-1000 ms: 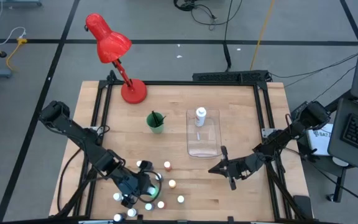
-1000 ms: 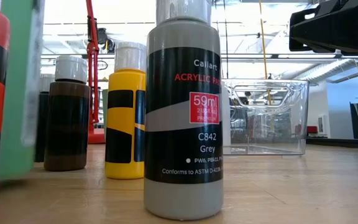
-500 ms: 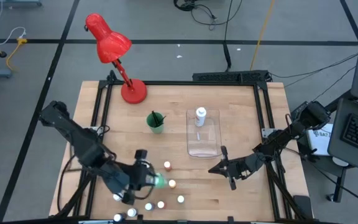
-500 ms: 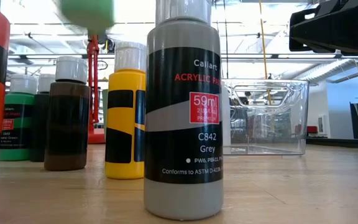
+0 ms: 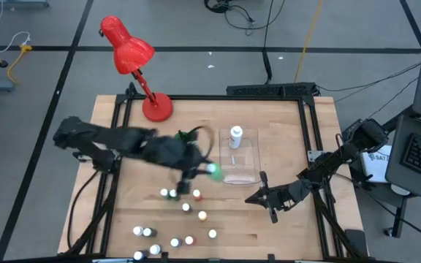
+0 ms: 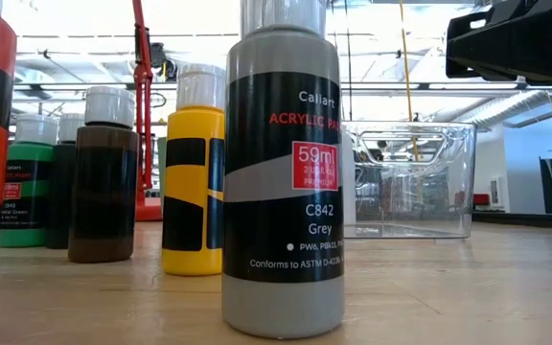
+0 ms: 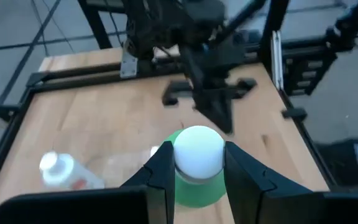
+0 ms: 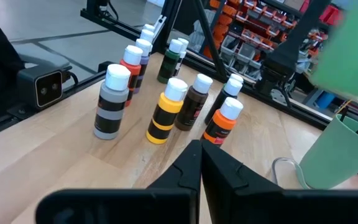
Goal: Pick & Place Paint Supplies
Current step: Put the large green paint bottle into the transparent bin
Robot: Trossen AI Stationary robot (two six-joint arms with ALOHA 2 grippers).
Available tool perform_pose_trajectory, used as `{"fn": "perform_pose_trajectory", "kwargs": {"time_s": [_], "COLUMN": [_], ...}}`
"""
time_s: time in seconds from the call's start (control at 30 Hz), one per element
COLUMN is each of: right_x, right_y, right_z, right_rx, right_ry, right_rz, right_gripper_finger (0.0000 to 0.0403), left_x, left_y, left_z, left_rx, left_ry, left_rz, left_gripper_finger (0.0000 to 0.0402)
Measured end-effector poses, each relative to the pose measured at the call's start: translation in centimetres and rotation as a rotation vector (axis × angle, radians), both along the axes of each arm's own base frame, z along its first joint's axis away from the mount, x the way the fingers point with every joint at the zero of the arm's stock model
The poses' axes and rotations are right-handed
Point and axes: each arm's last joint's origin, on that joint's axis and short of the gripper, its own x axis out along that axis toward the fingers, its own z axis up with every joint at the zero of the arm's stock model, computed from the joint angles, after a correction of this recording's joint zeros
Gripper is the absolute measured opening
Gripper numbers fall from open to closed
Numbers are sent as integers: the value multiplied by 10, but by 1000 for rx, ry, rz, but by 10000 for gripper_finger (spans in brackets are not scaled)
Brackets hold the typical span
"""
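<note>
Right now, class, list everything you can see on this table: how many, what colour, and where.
lamp: one, red, far left corner.
cup: one, green, between the lamp and the bin, partly behind the left arm.
bin: one, clear, middle of the table.
white bottle: one, in the far end of the bin.
paint bottles: about twelve, white caps, bodies grey, yellow, brown, orange, green and red, near left part of the table.
green bottle: one, white cap, held up beside the bin.
left gripper: shut on the green bottle.
right gripper: shut, empty, near the bin's near right corner.
</note>
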Motion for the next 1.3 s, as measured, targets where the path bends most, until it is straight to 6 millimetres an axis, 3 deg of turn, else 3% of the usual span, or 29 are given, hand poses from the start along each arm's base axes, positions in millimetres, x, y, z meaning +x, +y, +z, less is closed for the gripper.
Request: {"fn": "perform_pose_trajectory", "kwargs": {"time_s": [0.13, 0.3, 0.57, 0.83, 1.1, 1.3], "right_x": [0, 0, -1, -1, -1, -1], "right_y": [0, 0, 0, 0, 0, 0], "right_z": [0, 0, -2, -2, -2, -2], "right_rx": [-18, -22, -79, -87, -105, -109], "right_ry": [-2, -3, 2, -1, -5, -1], "right_rz": [4, 6, 17, 18, 22, 22], "right_gripper_finger": [4, 4, 4, 4, 4, 4], "left_x": [35, 75, 113, 117, 121, 131], "left_y": [25, 60, 114, 156, 170, 176], "left_z": [-14, -47, -87, -103, -110, -133], "left_rx": [-31, -10, 0, -15, -14, 4], "left_ry": [-52, -43, -68, -49, -61, -27], "left_rz": [-44, 30, 149, 192, 207, 206], "left_gripper_finger": [89, 89, 89, 89, 89, 89]}}
